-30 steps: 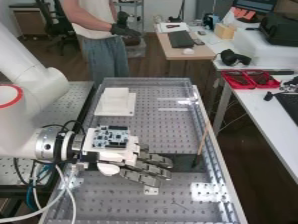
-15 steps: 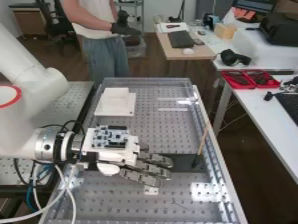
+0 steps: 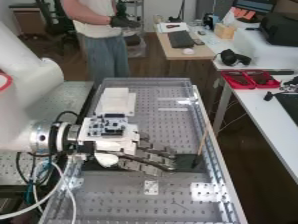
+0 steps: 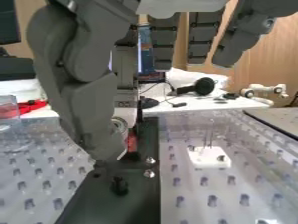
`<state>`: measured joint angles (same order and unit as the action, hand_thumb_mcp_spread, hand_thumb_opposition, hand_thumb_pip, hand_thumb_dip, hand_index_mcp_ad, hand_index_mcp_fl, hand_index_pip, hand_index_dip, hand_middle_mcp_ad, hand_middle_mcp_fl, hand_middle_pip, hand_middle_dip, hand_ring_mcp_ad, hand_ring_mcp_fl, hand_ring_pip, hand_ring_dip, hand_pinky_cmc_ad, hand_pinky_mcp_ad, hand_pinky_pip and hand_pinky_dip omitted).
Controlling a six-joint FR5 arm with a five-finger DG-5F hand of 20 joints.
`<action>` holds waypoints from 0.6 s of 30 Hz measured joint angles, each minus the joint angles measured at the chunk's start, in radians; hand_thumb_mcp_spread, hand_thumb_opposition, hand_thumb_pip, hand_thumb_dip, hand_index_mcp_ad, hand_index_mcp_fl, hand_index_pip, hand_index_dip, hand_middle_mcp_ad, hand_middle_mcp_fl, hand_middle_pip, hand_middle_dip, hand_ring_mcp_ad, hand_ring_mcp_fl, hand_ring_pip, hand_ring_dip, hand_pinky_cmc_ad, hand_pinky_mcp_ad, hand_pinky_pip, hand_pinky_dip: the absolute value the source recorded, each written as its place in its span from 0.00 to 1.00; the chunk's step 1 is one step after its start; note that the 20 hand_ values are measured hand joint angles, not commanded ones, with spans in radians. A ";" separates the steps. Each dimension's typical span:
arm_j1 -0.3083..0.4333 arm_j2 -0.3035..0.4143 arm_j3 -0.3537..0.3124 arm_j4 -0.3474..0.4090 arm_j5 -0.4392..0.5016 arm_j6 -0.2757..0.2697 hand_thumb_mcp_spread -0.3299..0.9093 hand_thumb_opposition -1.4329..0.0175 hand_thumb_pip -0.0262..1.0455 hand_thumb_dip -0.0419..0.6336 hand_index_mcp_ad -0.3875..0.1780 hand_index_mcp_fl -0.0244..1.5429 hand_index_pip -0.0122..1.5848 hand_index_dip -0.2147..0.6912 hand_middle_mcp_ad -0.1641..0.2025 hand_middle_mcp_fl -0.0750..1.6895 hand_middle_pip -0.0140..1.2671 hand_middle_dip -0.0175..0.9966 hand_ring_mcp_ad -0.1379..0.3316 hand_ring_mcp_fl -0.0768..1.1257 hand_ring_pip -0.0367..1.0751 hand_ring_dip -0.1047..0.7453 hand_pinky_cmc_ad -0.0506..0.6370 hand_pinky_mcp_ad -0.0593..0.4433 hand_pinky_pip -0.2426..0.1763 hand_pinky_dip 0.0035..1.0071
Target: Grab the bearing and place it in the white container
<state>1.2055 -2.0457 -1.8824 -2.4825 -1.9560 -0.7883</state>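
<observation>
My hand [image 3: 151, 159] is reaching level over the bench [image 3: 159, 117], fingers nearly closed. A partly hidden ring beside my thumb [image 4: 90, 115] may be the bearing [image 4: 120, 123]; I cannot tell which way its axis is pointing. The white container [image 3: 114, 104] is sitting farther along.

One arm [image 3: 26, 100], one hand [image 3: 148, 161], one white container [image 3: 116, 101], one thin stick [image 3: 202, 142]

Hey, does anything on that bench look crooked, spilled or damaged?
One oddity: a thin stick sits askew, its dark end over the dark strip, its other end toward the bench's side rail. I see no spill or damage.
</observation>
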 joint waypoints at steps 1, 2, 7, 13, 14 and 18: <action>0.004 0.008 -0.004 0.000 0.002 0.000 0.66 0.32 0.55 0.53 0.53 0.19 0.91 0.48 0.68 0.07 0.12 0.22 0.66 0.08 0.13 0.22 0.53 0.47 0.44 0.18; 0.008 0.016 -0.009 0.001 0.006 0.000 0.66 0.32 0.55 0.53 0.53 0.19 0.91 0.48 0.68 0.07 0.12 0.22 0.66 0.08 0.13 0.22 0.53 0.47 0.44 0.18; 0.027 0.056 -0.032 0.003 0.026 0.003 0.66 0.32 0.55 0.53 0.53 0.19 0.91 0.48 0.67 0.07 0.12 0.22 0.65 0.08 0.13 0.22 0.53 0.47 0.44 0.18; 0.070 0.133 -0.081 0.003 0.073 -0.004 0.66 0.32 0.55 0.53 0.53 0.19 0.91 0.48 0.67 0.07 0.12 0.22 0.67 0.08 0.13 0.22 0.53 0.48 0.44 0.18; 0.080 0.148 -0.091 0.002 0.085 -0.006 0.66 0.32 0.55 0.53 0.53 0.19 0.91 0.48 0.67 0.07 0.12 0.22 0.67 0.08 0.13 0.22 0.53 0.48 0.44 0.18; 0.124 0.197 -0.123 -0.008 0.137 -0.012 0.66 0.32 0.55 0.53 0.53 0.19 0.91 0.48 0.67 0.07 0.12 0.22 0.68 0.08 0.13 0.22 0.53 0.47 0.44 0.18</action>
<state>1.3297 -1.8485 -2.0052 -2.4908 -1.8186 -0.7999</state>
